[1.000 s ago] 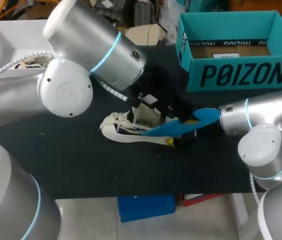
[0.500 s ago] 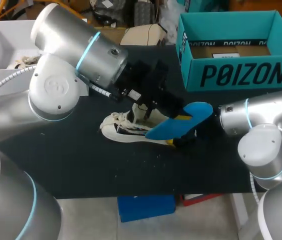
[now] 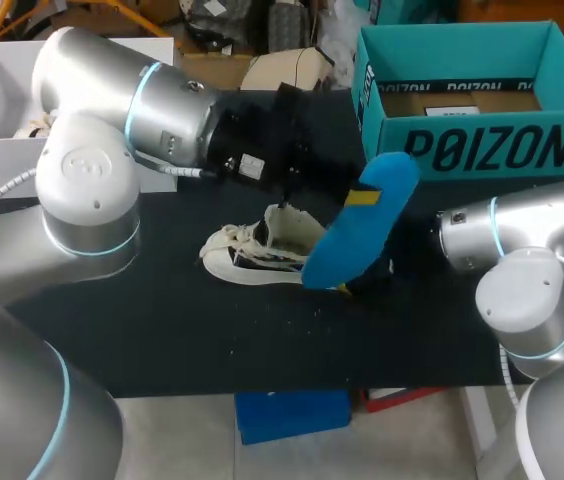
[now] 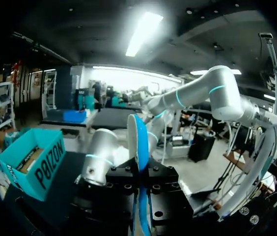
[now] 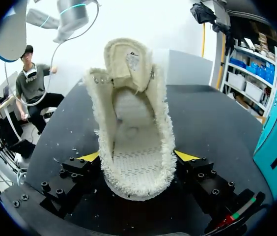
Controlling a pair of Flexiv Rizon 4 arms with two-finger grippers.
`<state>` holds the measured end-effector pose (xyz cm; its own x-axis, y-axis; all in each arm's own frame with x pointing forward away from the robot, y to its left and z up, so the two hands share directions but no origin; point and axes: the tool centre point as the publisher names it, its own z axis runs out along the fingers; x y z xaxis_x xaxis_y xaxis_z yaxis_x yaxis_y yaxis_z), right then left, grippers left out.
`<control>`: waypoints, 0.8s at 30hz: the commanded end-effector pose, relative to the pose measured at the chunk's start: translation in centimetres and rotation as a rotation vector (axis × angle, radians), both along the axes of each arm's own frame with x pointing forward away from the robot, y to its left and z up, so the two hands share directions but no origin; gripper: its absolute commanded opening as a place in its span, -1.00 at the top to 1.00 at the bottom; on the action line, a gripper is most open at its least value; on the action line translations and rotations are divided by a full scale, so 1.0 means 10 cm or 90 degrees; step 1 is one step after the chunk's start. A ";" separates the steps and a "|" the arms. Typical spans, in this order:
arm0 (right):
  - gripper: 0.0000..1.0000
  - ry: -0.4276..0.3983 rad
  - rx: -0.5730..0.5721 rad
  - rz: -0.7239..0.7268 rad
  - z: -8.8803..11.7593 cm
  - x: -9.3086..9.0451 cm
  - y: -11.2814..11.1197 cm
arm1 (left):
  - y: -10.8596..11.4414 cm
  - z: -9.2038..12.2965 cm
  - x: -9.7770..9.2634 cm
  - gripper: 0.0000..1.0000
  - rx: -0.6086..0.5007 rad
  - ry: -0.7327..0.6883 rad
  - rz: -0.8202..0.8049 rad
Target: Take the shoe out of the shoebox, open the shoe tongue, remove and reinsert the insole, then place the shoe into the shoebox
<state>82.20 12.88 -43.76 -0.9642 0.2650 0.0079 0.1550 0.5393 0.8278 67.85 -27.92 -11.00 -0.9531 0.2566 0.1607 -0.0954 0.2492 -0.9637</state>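
A cream shoe (image 3: 252, 250) lies on the black table with its tongue pulled open. In the right wrist view its heel (image 5: 131, 142) sits between my right gripper's (image 5: 136, 157) yellow tips, both pressing its sides, and the inside is bare. In the head view that gripper (image 3: 357, 282) is half hidden behind the blue insole (image 3: 362, 235). The insole stands tilted above the shoe's heel, clear of the shoe, with my left gripper (image 3: 357, 195) shut on it. The left wrist view shows the insole (image 4: 141, 142) edge-on between the left fingers. The teal shoebox (image 3: 472, 100) stands open at the back right.
An open white box (image 3: 2, 90) sits at the back left behind my left arm. The teal shoebox (image 5: 276, 137) is well behind my right gripper. Bare black tabletop (image 3: 182, 330) lies in front of the shoe.
My left gripper has lifted the insole off the shoe and swung it from lying flat to steeply tilted, while the left arm drew back to the left. The right arm and shoe stayed still.
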 end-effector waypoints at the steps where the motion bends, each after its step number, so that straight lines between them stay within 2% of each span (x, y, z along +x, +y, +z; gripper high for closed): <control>1: 1.00 0.001 -0.002 -0.002 -0.03 0.01 0.02 | 0.19 0.13 -0.08 1.00 -0.083 0.093 0.065; 8: 1.00 0.001 -0.002 -0.002 -0.03 0.01 0.02 | 0.25 0.52 -0.08 1.00 -0.151 0.168 0.086; 15: 1.00 0.001 -0.002 -0.002 -0.03 0.01 0.02 | 0.25 0.90 -0.12 1.00 -0.209 0.198 0.081; 24: 1.00 0.001 -0.002 -0.002 -0.03 0.01 0.02 | 0.30 1.24 -0.24 1.00 -0.221 0.201 0.079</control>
